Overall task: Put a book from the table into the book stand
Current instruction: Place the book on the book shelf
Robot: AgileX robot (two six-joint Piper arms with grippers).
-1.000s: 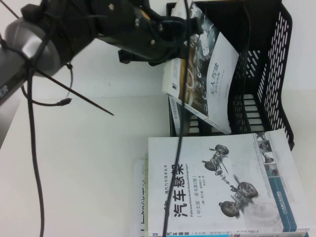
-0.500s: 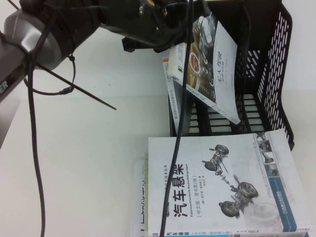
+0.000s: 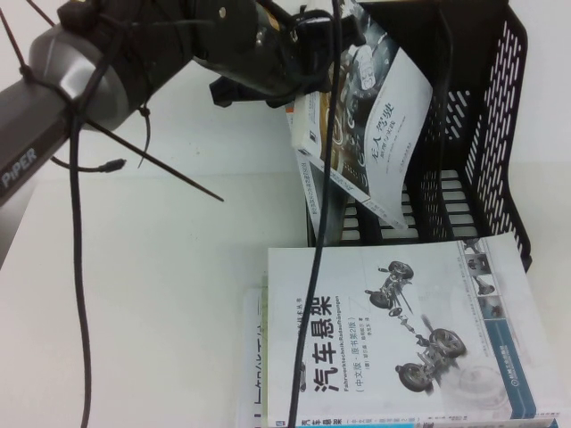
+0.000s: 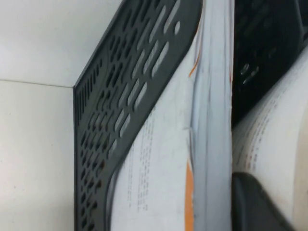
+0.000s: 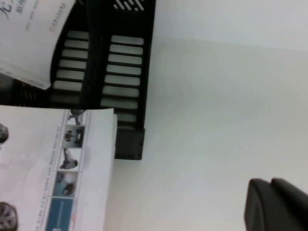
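My left gripper (image 3: 312, 55) is shut on a white paperback with a dark cover photo (image 3: 379, 125). It holds the book tilted, upper edge gripped, lower corner hanging into the left part of the black perforated book stand (image 3: 491, 125). A thin book (image 3: 308, 187) stands at the stand's left wall. In the left wrist view the stand's wall (image 4: 125, 96) and the thin book's edge (image 4: 211, 96) fill the frame, with one dark finger (image 4: 255, 202) against the held book's white pages (image 4: 276, 139). My right gripper (image 5: 276, 204) is shut and empty over bare table, right of the stand (image 5: 120, 72).
A stack of books lies at the table's front, topped by a large white car-suspension book (image 3: 401, 330), also in the right wrist view (image 5: 48, 168), right in front of the stand. Black cables (image 3: 326, 223) hang across the view. White table (image 3: 161, 267) lies to the left.
The left gripper swung the held book first deeper and rightward into the stand, then back a little to the left; its lower corner now hangs about as high as before. The right gripper shows no change.
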